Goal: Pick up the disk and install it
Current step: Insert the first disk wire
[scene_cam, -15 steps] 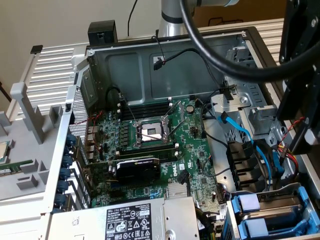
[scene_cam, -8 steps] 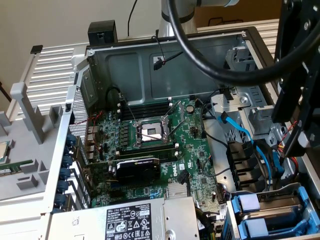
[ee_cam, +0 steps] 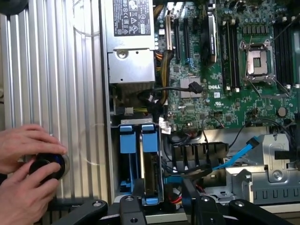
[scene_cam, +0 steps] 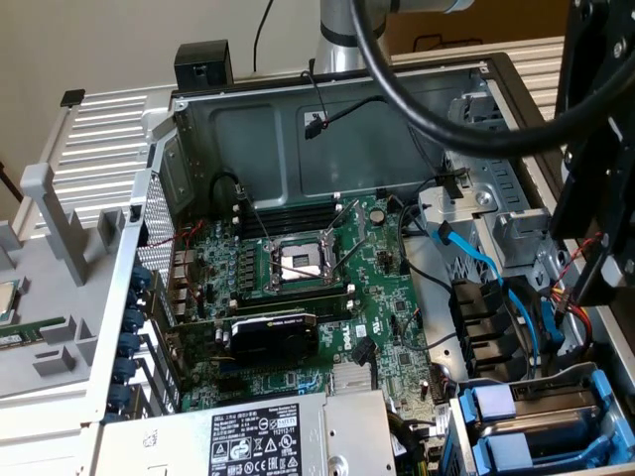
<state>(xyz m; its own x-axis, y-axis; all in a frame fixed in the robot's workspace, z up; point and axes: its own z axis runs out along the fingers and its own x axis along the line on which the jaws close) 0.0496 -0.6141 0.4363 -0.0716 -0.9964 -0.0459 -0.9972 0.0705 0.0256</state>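
The disk (ee_cam: pixel 151 166) stands on edge in the drive bay (ee_cam: pixel 115 168), beside a second blue-railed carrier (ee_cam: pixel 127 140). My gripper (ee_cam: pixel 164 206) hovers over that bay with its jaws spread, pinching nothing. I judge the install to be at its seating stage. A person's hands (ee_cam: pixel 23 173) work on the ribbed table (ee_cam: pixel 70 70) nearby, and any further move calls for them to be clear.

Behind the work place stands a plain cream-coloured painted wall (scene_cam: pixel 109 45). In front of it lies a silver ribbed aluminium table top (scene_cam: pixel 99 134), with long grooves running side by side. In the wrist view this metal shines in pale stripes under the lamps. At the exterior view's left, a light grey plastic stand (scene_cam: pixel 60 238) sits on the table. At the upper right of that view, a brown cardboard-like surface (scene_cam: pixel 516 25) shows beyond the table. The light is soft and even, with weak shadows.
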